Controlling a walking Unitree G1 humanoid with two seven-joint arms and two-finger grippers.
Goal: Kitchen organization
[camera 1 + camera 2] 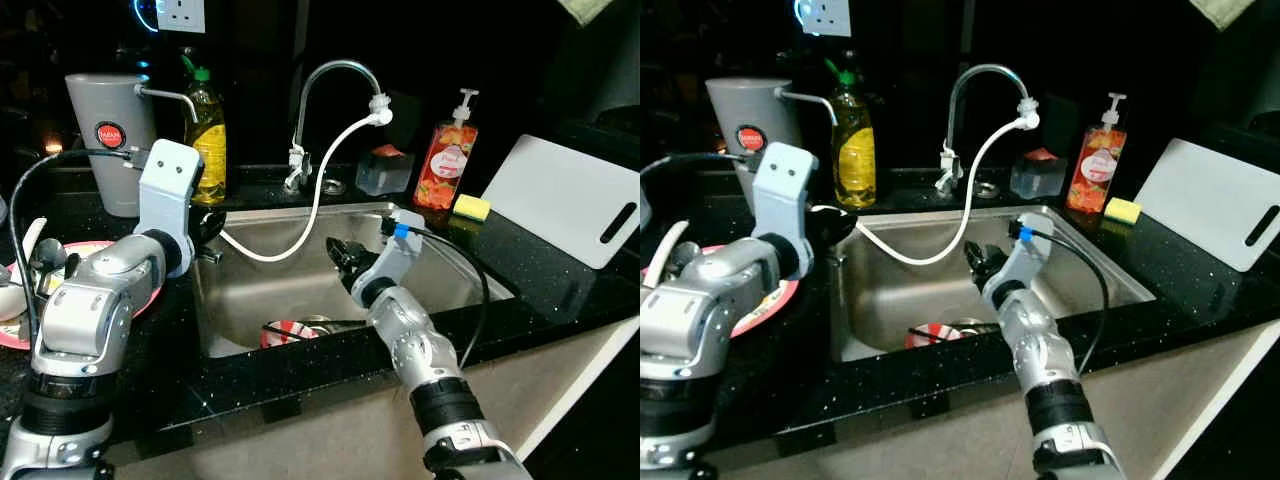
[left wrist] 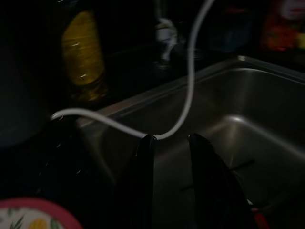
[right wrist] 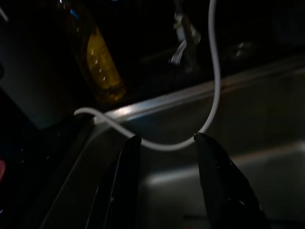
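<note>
A steel sink (image 1: pixel 280 285) sits in a black counter, with a red-rimmed dish (image 1: pixel 285 333) and dark utensils on its floor. A white hose (image 1: pixel 318 195) droops from the faucet (image 1: pixel 335 70) across the basin to its left rim. My left gripper (image 1: pixel 208 226) hovers at that left rim, open and holding nothing; in the left wrist view its fingertips (image 2: pixel 148 140) point at the hose. My right gripper (image 1: pixel 340 257) hangs open over the middle of the basin, with the hose (image 3: pixel 209 100) just beyond it.
A pink plate (image 1: pixel 777 297) with utensils lies on the counter at the left. Behind it stand a grey container (image 1: pixel 110 130) and a yellow bottle (image 1: pixel 208 135). At the right are a red soap dispenser (image 1: pixel 447 160), a yellow sponge (image 1: pixel 471 207) and a white cutting board (image 1: pixel 560 200).
</note>
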